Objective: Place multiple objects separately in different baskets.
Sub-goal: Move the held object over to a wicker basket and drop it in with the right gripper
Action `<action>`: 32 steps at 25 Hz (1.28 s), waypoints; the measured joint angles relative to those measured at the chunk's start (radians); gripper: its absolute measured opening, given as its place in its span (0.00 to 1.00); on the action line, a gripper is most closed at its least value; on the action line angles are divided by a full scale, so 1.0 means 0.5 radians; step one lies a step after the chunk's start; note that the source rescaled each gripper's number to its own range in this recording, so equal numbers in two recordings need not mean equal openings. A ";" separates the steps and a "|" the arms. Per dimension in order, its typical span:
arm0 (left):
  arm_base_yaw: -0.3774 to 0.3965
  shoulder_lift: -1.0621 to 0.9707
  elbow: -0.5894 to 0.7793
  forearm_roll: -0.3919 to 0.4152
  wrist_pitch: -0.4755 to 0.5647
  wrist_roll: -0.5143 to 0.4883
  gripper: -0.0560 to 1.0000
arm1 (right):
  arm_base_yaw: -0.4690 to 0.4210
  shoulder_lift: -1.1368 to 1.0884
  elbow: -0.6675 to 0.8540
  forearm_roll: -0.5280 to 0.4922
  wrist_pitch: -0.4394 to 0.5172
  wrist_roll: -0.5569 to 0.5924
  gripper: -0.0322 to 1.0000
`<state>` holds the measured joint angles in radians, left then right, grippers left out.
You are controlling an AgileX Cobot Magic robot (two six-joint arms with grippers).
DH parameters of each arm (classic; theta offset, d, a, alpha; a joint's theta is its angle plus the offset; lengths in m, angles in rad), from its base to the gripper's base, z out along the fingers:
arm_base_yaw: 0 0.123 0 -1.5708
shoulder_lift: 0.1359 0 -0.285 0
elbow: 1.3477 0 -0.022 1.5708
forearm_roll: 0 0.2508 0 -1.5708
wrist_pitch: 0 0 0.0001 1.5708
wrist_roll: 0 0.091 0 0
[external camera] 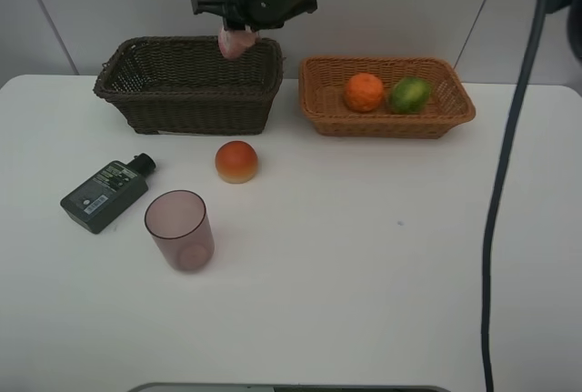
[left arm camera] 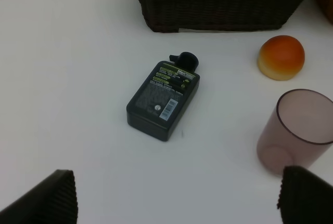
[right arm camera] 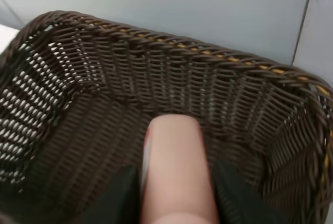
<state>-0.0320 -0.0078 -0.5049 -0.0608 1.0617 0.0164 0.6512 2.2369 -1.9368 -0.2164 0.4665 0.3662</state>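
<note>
The right gripper (external camera: 238, 28) reaches across the middle and hangs over the dark brown wicker basket (external camera: 186, 105). It is pinching the slim pink bottle (external camera: 238, 43), one jaw pressed on each side. In the right wrist view the bottle points down into the basket, over the woven floor and near the far wall. It does not appear to touch the wicker, though I cannot tell how high above the floor it hangs.

The step in hand looks like dropping this bottle into the dark basket. To do it well, the gripper should go lower inside the rim before letting go, so the bottle lands flat and does not bounce off the weave or catch the far wall. Centring it a little further from that wall would help. The jaws should open fully and then lift straight up, clear of the rim.

The left gripper (left arm camera: 182, 195) is spread wide and holds nothing. It hovers over the white counter (external camera: 364, 256) near the flat dark-green bottle (external camera: 103, 196), which lies on its side.

The tangerine (external camera: 364, 92) and the green round fruit (external camera: 410, 94) sit side by side in the orange-tan basket (external camera: 391, 124). The peach-like fruit (external camera: 236, 161) sits on the counter just in front of the dark basket. The translucent pink cup (external camera: 180, 228) stands upright nearer the front edge.
</note>
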 joint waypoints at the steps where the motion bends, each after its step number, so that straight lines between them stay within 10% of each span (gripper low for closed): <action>1: 0.000 0.000 0.000 0.000 0.000 0.000 0.99 | -0.011 0.026 0.000 0.000 -0.039 0.000 0.04; 26: 0.000 0.000 0.000 0.000 0.000 0.000 0.99 | -0.036 0.281 0.002 -0.002 -0.330 0.000 0.05; 32: 0.000 0.000 0.000 0.000 0.000 0.000 0.99 | -0.036 0.281 0.002 -0.002 -0.330 0.000 0.38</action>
<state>-0.0320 -0.0078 -0.5049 -0.0608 1.0617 0.0164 0.6330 2.3773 -1.9356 -0.2174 0.3014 0.3662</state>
